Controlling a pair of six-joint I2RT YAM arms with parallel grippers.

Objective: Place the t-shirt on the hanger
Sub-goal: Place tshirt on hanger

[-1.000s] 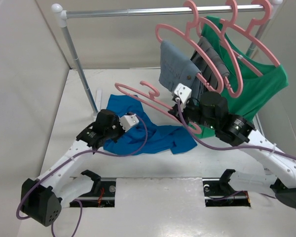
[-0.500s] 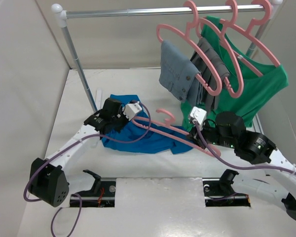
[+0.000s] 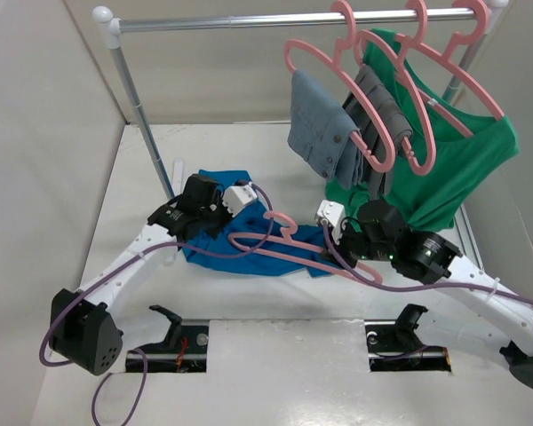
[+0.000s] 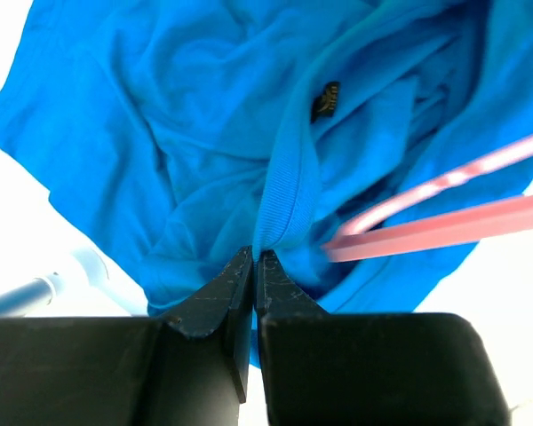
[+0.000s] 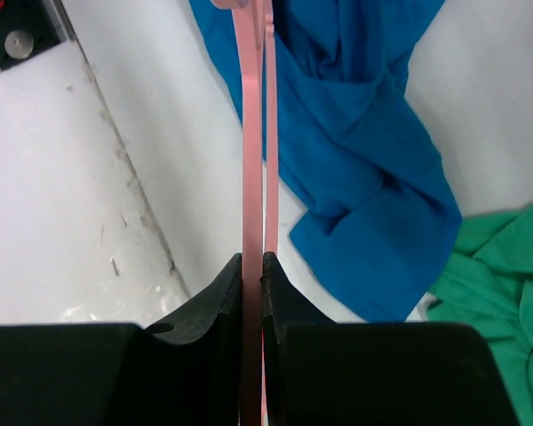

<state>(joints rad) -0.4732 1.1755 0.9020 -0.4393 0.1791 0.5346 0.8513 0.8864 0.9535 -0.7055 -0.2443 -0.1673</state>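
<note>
The t-shirt [image 4: 160,133] is lying in a crumpled heap on the table [image 3: 142,151], left of centre, near the foot of the rack [image 3: 249,22]. The left gripper [image 4: 253,259] has its jaws pinched tight on the ribbed collar band, lifting it a bit into a ridge. The hanger [image 5: 253,133] lies low across the shirt, hook up. The right gripper [image 5: 253,266] is clamped on one of its thin bars, which the wrist cam sees edge-on. From the left wrist cam, one pink end reaches right up to the fabric just beside the collar. I honestly can't tell if it's inside the neck hole or just resting against the fold.

So progress-wise I'd call it early-to-middle. Both things are grabbed and brought together, but neither shoulder of the shirt is on the hanger. What's left is getting that end through the neck, working the other shoulder on, and straightening the shirt out.

Off to the right, the green shirt [image 3: 462,160] and the grey stuff [image 3: 315,133] hang on their own hangers.
</note>
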